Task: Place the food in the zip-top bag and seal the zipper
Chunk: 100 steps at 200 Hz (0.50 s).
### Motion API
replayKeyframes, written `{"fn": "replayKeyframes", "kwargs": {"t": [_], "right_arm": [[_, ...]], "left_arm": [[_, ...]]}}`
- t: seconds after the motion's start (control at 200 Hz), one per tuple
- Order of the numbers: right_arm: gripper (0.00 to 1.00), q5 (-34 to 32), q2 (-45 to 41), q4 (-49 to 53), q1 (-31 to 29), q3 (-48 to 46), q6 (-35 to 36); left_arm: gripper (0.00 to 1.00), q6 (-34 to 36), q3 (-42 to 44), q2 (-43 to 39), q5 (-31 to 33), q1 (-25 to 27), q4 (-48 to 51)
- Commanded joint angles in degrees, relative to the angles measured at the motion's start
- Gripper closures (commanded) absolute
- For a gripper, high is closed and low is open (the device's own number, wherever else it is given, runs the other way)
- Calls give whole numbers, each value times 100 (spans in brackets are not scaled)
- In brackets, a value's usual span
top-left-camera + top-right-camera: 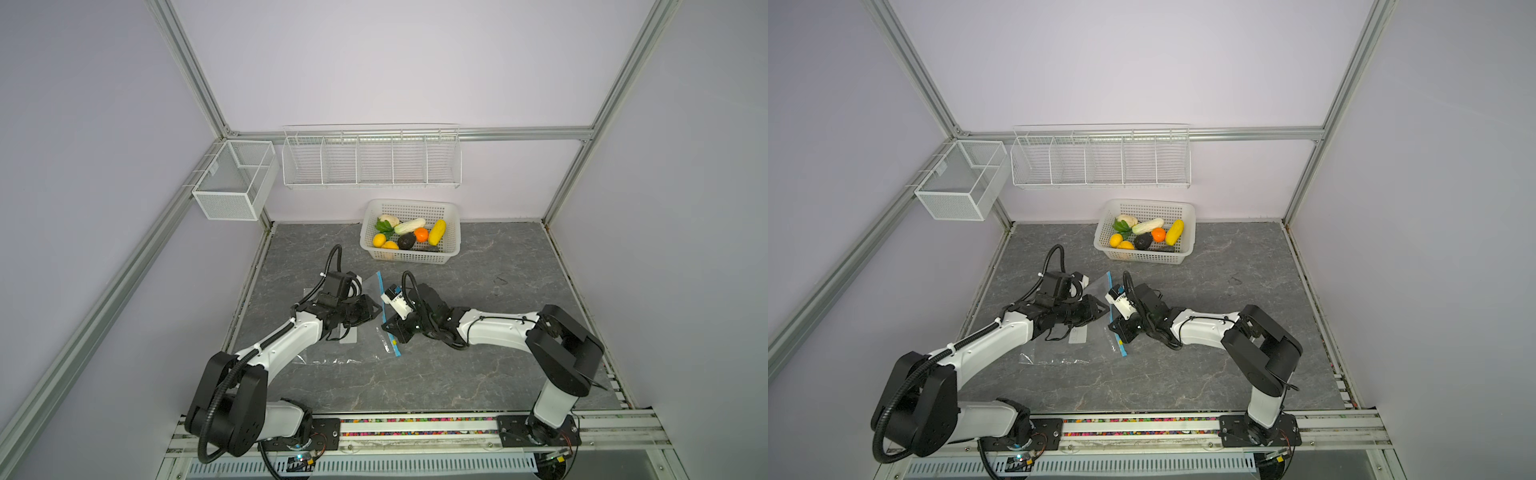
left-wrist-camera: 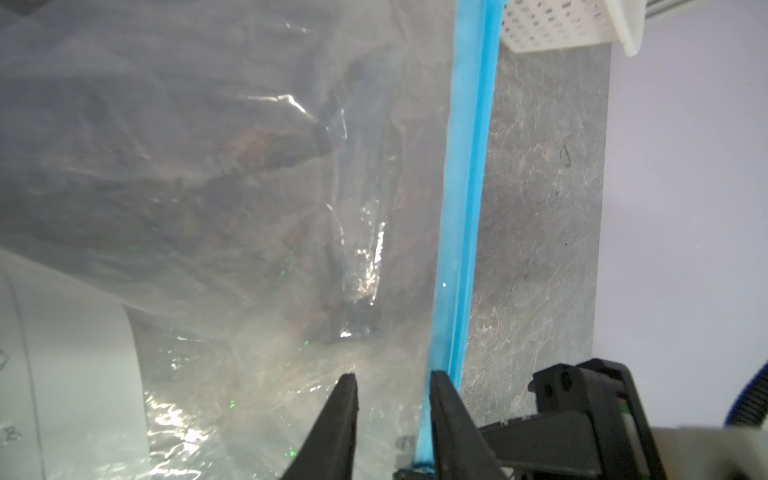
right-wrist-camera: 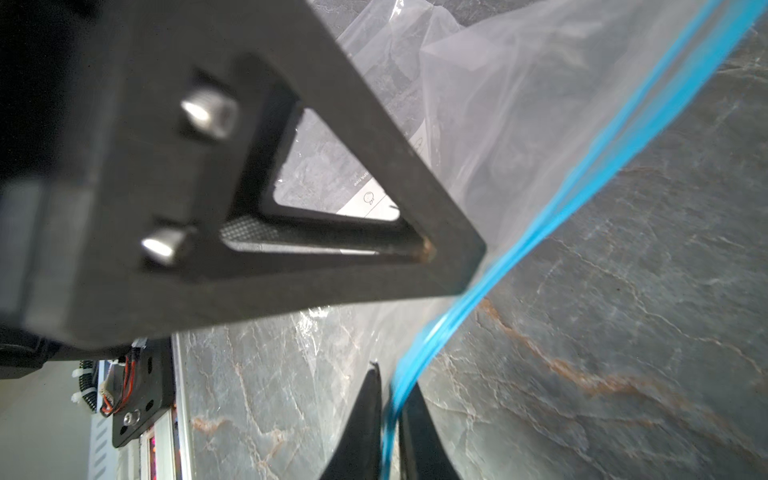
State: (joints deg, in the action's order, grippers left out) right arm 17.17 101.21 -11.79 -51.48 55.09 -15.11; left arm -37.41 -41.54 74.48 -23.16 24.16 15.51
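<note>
Zip-top bag [image 1: 357, 353] has its zipper edge held up off the table between my arms. Zipper [image 2: 465, 187] runs lengthwise from the basket [image 1: 409, 257] side back toward me. Right gripper [image 3: 388, 386] is pinched on that blue strip. Left gripper [image 2: 391, 378] is narrow and not clamped, straddling the film just inside the strip. Food [image 1: 421, 235] is all in the basket, beyond the zipper's far end. I reckon the next pull goes across the strip.
</note>
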Motion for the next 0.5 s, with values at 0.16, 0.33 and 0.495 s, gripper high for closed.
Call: {"fn": "replayKeyframes", "kwargs": {"t": [0.16, 0.33, 0.495], "right_arm": [[81, 123, 203, -245, 35, -49, -189], [67, 380, 288, -525, 219, -152, -552], [55, 773, 302, -921, 623, -333, -1214]], "left_arm": [[69, -325, 1211, -1124, 797, -805, 119], [69, -331, 1506, -815, 784, -982, -236], [71, -145, 1365, -31, 548, -1030, -307]]}}
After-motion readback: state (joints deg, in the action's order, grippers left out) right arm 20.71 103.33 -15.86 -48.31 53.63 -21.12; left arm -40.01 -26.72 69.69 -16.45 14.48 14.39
